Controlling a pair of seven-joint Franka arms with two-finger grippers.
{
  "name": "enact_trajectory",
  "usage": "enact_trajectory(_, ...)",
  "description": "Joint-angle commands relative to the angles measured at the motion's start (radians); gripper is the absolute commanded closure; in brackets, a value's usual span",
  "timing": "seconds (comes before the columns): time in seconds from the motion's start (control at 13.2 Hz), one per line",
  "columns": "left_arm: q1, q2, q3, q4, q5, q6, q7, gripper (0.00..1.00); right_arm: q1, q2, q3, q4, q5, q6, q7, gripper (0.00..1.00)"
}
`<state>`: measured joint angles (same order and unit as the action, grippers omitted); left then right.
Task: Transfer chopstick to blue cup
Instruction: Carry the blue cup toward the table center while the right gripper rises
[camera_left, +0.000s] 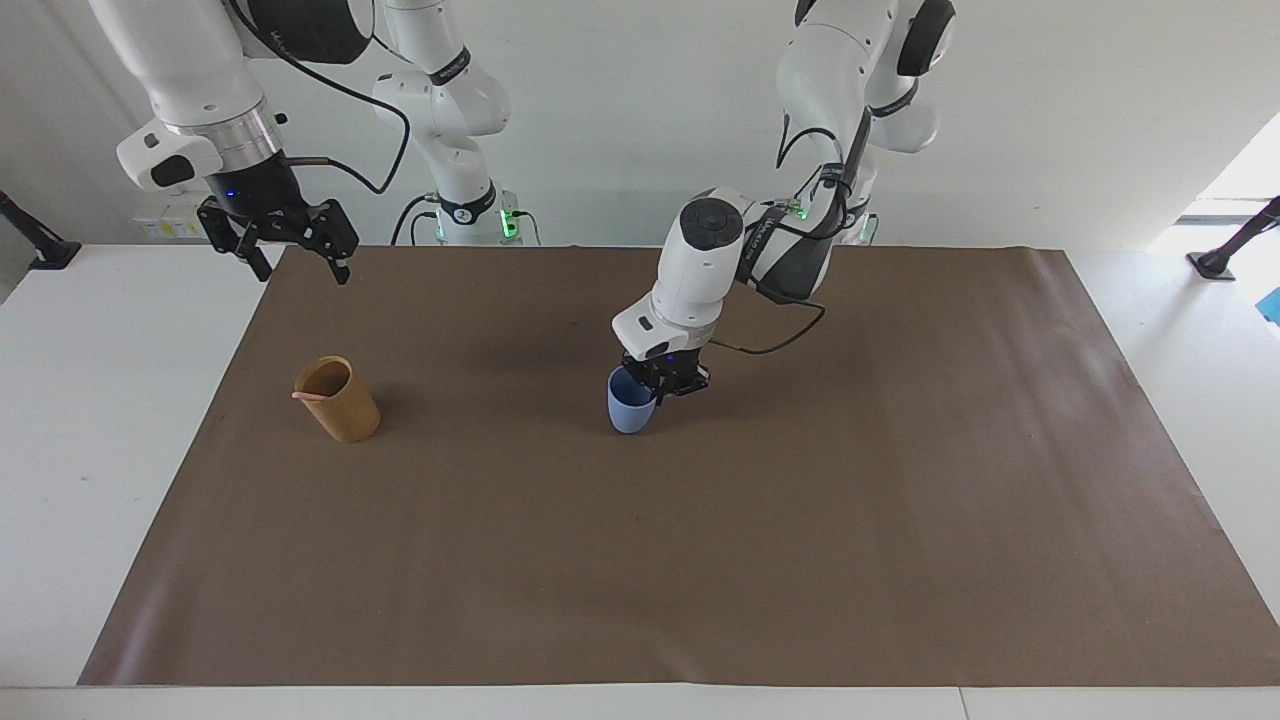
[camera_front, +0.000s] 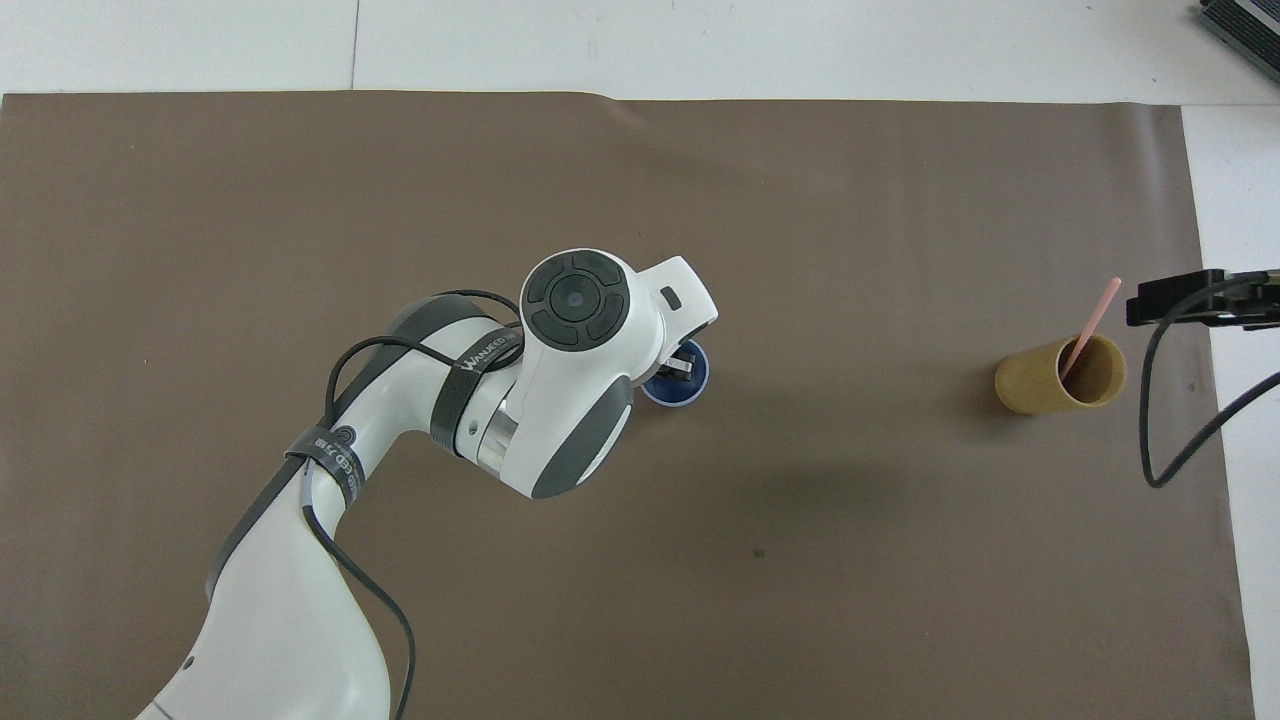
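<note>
a: fingers first. the left gripper (camera_left: 661, 388) has its fingers clamped on the rim of the blue cup (camera_left: 629, 402), one fingertip inside the mouth, the other outside the wall on the side toward the left arm's end of the table.

b: and the cup itself, is it standing on anything?

a: it stands upright near the middle of the brown mat (camera_left: 700, 560). from above part of it is hidden under the left arm's wrist, but most of its mouth shows.

b: the right gripper?

a: the right gripper (camera_left: 293, 252) hangs in the air with its fingers spread wide apart, holding nothing, over the mat's edge at the right arm's end of the table. the arm is moving.

b: where's the chopstick?

a: the pale-pink chopstick (camera_front: 1090, 327) sits in the tan wooden-looking cup (camera_left: 338, 400), leaning on the rim with its upper end sticking out. that cup stands on the mat toward the right arm's end, well apart from the blue cup. in the overhead view the right gripper's dark tip (camera_front: 1170, 299) shows just beside the stick's top end, not touching it.
</note>
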<state>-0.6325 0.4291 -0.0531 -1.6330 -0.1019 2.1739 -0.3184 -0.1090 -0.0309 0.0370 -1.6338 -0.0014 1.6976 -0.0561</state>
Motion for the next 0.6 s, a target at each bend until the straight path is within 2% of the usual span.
enact_trajectory(0.0, -0.016, 0.011, 0.015, 0.018, -0.018, 0.004, -0.016, 0.86, -0.026, 0.014, 0.000, -0.038, 0.021, 0.107, -0.111, 0.00)
enact_trajectory(0.08, -0.013, 0.013, 0.013, 0.019, -0.021, 0.009, -0.039, 0.70, -0.028, 0.019, 0.000, -0.066, 0.023, 0.150, -0.126, 0.00)
enact_trajectory(0.15, -0.012, 0.016, 0.013, 0.019, -0.031, 0.023, -0.095, 0.29, -0.029, 0.025, 0.000, -0.089, 0.023, 0.195, -0.152, 0.00)
enact_trajectory(0.23, -0.013, 0.017, 0.015, 0.018, -0.036, 0.044, -0.117, 0.00, -0.032, 0.031, 0.000, -0.104, 0.023, 0.245, -0.192, 0.00)
enact_trajectory(0.45, -0.004, -0.003, 0.015, 0.018, -0.039, 0.020, -0.128, 0.00, -0.061, 0.052, 0.000, -0.153, 0.023, 0.376, -0.283, 0.00)
enact_trajectory(0.53, -0.003, -0.021, 0.021, 0.019, -0.039, -0.024, -0.129, 0.00, -0.073, 0.055, 0.000, -0.190, 0.023, 0.420, -0.283, 0.00)
